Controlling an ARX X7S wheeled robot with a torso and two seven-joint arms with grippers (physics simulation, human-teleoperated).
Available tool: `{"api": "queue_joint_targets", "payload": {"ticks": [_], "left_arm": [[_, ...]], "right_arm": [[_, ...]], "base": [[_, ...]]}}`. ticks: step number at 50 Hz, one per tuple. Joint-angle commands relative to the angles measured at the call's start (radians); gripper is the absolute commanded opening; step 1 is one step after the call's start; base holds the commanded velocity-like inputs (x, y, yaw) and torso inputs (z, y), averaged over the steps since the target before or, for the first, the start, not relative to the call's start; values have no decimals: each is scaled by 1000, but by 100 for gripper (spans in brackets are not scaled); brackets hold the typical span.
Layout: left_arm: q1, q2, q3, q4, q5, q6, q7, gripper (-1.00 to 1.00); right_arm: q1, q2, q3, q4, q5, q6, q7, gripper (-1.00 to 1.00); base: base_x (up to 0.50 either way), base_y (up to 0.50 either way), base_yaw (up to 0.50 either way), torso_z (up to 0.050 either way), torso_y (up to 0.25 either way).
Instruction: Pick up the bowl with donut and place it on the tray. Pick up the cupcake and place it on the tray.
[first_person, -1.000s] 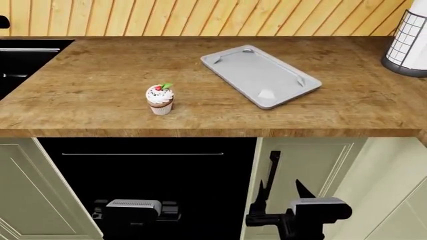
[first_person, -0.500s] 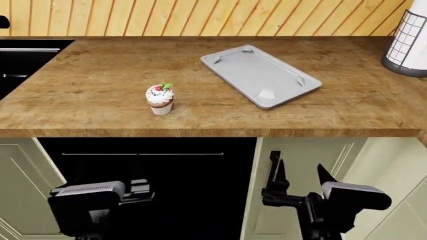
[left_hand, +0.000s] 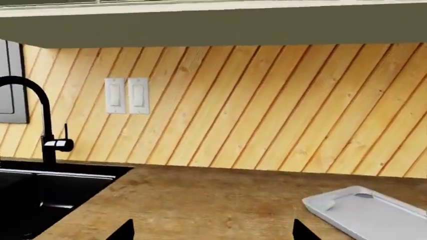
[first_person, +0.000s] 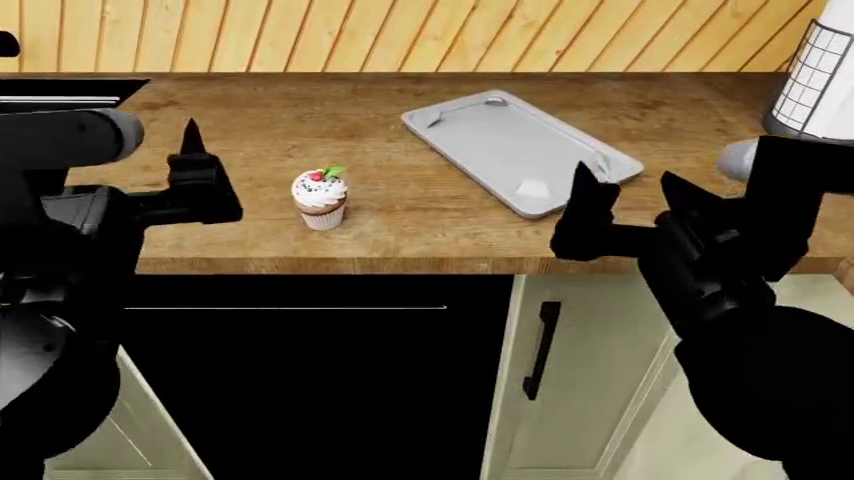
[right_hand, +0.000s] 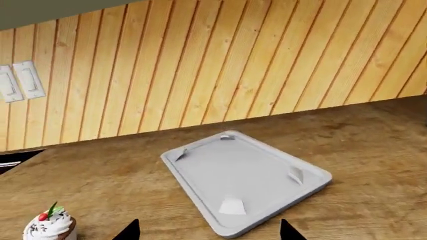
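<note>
The cupcake (first_person: 319, 197), white-frosted with a red berry on top, stands on the wooden counter (first_person: 267, 130) left of centre; it also shows in the right wrist view as the cupcake (right_hand: 50, 226). The light-grey tray (first_person: 521, 150) lies slanted at centre right with nothing on it, seen too as the tray (right_hand: 243, 180) and the tray (left_hand: 370, 212). My left gripper (left_hand: 212, 231) is open, level with the counter's front edge and left of the cupcake. My right gripper (first_person: 625, 182) is open just in front of the tray's near corner. Bowl and donut are out of view.
A black sink (first_person: 47, 105) with a black faucet (left_hand: 37, 117) is set in the counter's left end. A wire paper-towel holder (first_person: 814, 85) stands at the far right. A wood-panel wall with light switches (left_hand: 127, 95) backs the counter. Cabinets with a dark handle (first_person: 541, 350) are below.
Both arms have risen from in front of the cabinets up to counter height, the left swinging outward to the left. Cupcake and tray have not moved.
</note>
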Motion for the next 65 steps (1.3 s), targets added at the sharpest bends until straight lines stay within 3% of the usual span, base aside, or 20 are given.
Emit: {"api": "queue_joint_targets", "payload": {"ticks": [1, 7, 17, 23, 28, 36, 45, 65], "left_arm": [[-427, -71, 50, -143, -244, -424, -99, 100], [-533, -145, 180, -268, -180, -385, 22, 100], [-782, -102, 276, -480, -112, -424, -2, 100], [-790, -110, 287, -514, -92, -350, 28, 100], [-801, -106, 242, -519, -180, -417, 36, 100], [-804, -129, 277, -490, -217, -428, 49, 100], [-803, -149, 280, -470, -290, -453, 3, 100], [-792, -232, 323, -457, -464, -450, -111, 100]], "right_arm": [[335, 68, -19, 124, 296, 269, 156, 100], [418, 70, -31, 235, 330, 284, 156, 100], [582, 84, -46, 402, 431, 314, 167, 100], [626, 103, -82, 428, 484, 353, 187, 100], [649, 108, -92, 460, 516, 351, 207, 100], [674, 124, -107, 483, 597, 353, 245, 100], [713, 148, -166, 523, 818, 312, 386, 100], [736, 154, -237, 544, 835, 328, 373, 100]], "base": [[0, 0, 0, 0, 0], [0, 0, 0, 0, 0], [0, 0, 0, 0, 0], [0, 0, 0, 0, 0], [59, 0, 0, 0, 0], [500, 0, 0, 0, 0], [500, 0, 0, 0, 0], [500, 0, 0, 0, 1]]}}
